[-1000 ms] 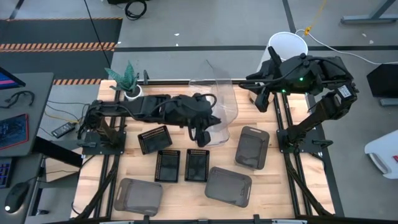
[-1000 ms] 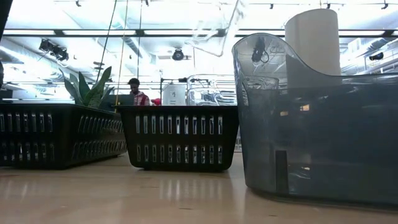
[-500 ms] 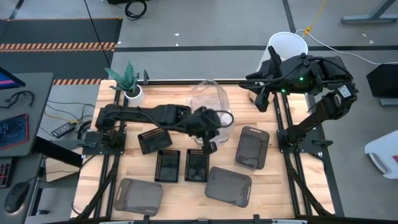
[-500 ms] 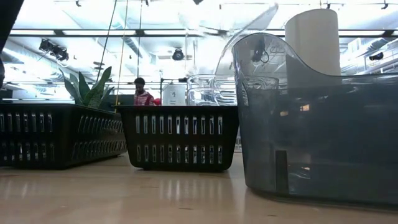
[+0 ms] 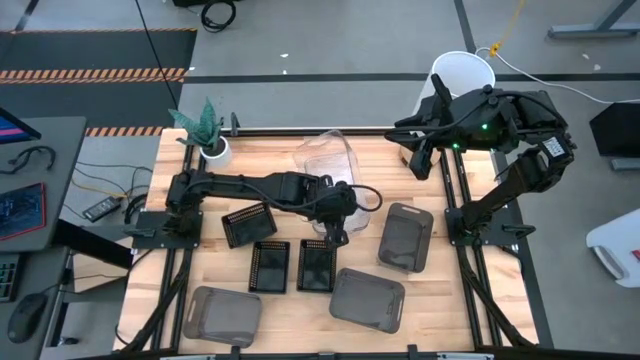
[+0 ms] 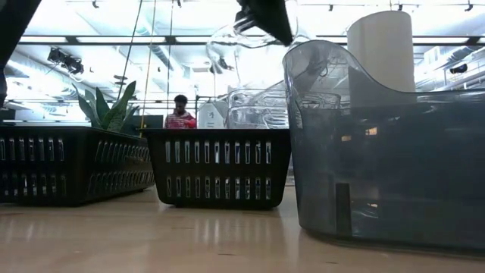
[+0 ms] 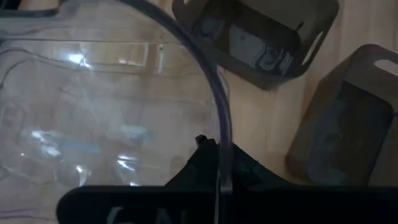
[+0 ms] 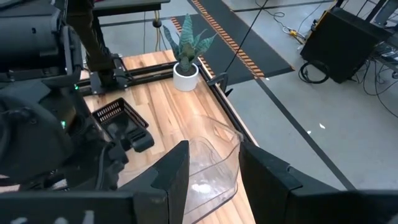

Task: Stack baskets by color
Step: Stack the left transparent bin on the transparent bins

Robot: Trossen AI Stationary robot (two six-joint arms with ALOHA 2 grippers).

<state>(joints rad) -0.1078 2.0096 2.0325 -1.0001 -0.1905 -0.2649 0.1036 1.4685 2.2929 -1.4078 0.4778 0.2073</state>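
My left gripper (image 5: 335, 222) is shut on a clear basket (image 5: 328, 162) over the middle of the table's far half. In the low view that basket (image 6: 235, 38) hangs under the gripper (image 6: 265, 15), above more clear baskets (image 6: 258, 108) standing on the table. Three black slatted baskets (image 5: 247, 223) (image 5: 268, 266) (image 5: 317, 266) and three dark grey baskets (image 5: 405, 237) (image 5: 367, 299) (image 5: 222, 315) rest on their bottoms nearer the front. My right gripper (image 8: 214, 180) waits open, raised over the far right corner. My left gripper pinches the clear basket's side wall at its rim (image 7: 219, 146), on the end nearest the table's front, one finger inside and one outside. The fingers slant down from the left. The basket is lifted clear of the table and tilted.
A potted plant (image 5: 207, 132) stands at the far left corner. A tall white cylinder (image 5: 463, 72) stands beyond the far right corner. The nearest grey basket (image 6: 386, 167) fills the low view's right side. A person (image 6: 180, 114) shows in the room behind.
My left gripper has come down and reached a little toward the table's right, tipping more steeply downward. It stays shut. The clear basket has sunk with it from high up toward the clear baskets on the table.
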